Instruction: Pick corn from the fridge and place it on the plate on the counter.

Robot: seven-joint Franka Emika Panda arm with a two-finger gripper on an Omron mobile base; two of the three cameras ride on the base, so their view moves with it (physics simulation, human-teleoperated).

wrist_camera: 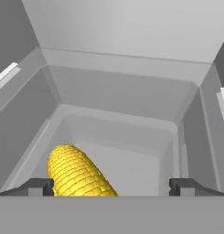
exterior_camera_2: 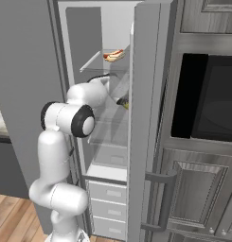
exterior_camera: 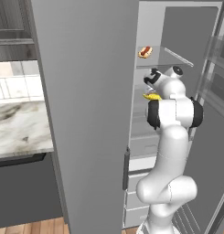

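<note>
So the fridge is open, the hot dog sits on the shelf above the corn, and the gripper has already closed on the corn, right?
Not quite: the gripper is open, its fingertips wide apart with the corn lying between them, as the hand view shows. The rest holds: fridge open, hot dog on the shelf above.

**Kitchen surroundings, both sides of the open appliance**

Left side: white tile backsplash (exterior_camera: 17, 87) on the wall, dark upper cabinet (exterior_camera: 10, 23) above it, dark grey base cabinet (exterior_camera: 22, 192) below. Wood plank floor (exterior_camera: 35, 227) runs along the near edge, light brown. Right side: tall dark grey panelled cabinetry (exterior_camera_2: 198, 198) with a built-in black oven (exterior_camera_2: 207, 99) set into it, raised-panel door (exterior_camera_2: 195, 191) underneath. Lighting is flat and even, soft shadows.
</note>
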